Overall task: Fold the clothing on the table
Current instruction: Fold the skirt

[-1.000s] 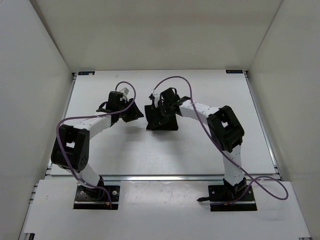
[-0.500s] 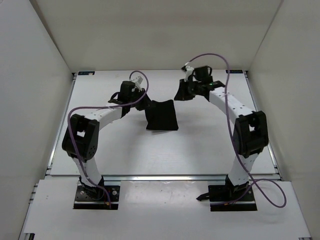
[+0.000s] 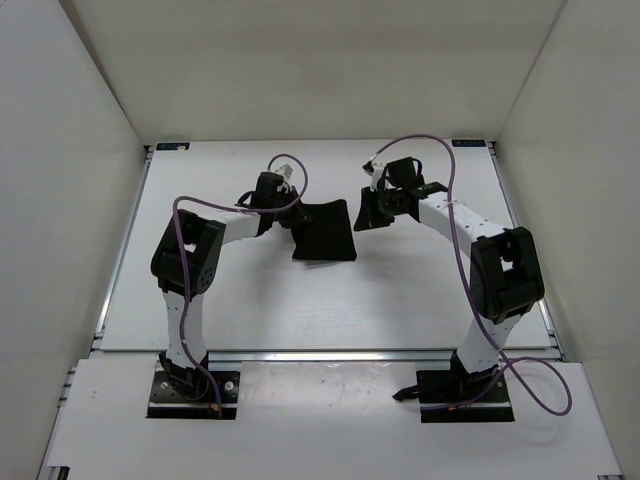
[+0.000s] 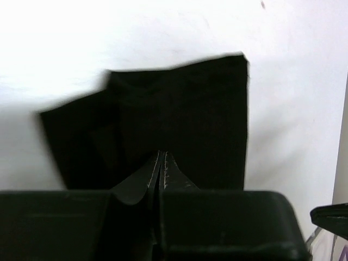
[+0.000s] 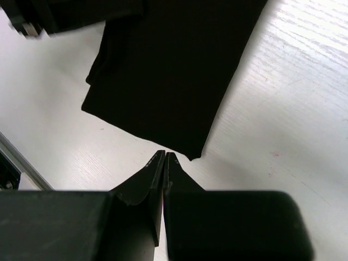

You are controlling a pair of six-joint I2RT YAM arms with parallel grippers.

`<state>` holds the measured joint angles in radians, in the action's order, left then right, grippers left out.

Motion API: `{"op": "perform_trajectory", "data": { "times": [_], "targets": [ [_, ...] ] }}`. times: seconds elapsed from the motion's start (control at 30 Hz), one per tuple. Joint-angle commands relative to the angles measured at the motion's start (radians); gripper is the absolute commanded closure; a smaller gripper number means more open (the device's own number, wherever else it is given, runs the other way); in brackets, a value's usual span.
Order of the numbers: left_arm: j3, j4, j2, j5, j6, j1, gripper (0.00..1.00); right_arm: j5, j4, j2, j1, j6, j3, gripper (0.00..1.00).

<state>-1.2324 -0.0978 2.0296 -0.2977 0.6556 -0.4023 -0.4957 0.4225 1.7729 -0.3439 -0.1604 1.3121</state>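
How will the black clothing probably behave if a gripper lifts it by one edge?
The clothing lies flat in soft overlapping layers, so it would probably droop, not keep its shape. It looks thin, so it is likely light. A push across the smooth table may bunch it rather than slide it whole.

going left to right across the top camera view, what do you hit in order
left arm's elbow → left tool → clothing → right tool → right arm's elbow
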Motion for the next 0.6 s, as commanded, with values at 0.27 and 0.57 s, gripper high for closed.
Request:
{"op": "perform_trajectory", "data": {
  "times": [0.27,0.57],
  "targets": [
    [0.027,-0.039,-0.029,-0.066,0.018,0.140,0.84,-0.014,-0.030,-0.021,0.046,-0.021,0.003,0.98],
    [-0.238,0.566,-0.121,0.185,-0.305,0.123,0.01,0.053,0.104,-0.009,0.137,-0.001,0.167,0.58]
  ]
}}
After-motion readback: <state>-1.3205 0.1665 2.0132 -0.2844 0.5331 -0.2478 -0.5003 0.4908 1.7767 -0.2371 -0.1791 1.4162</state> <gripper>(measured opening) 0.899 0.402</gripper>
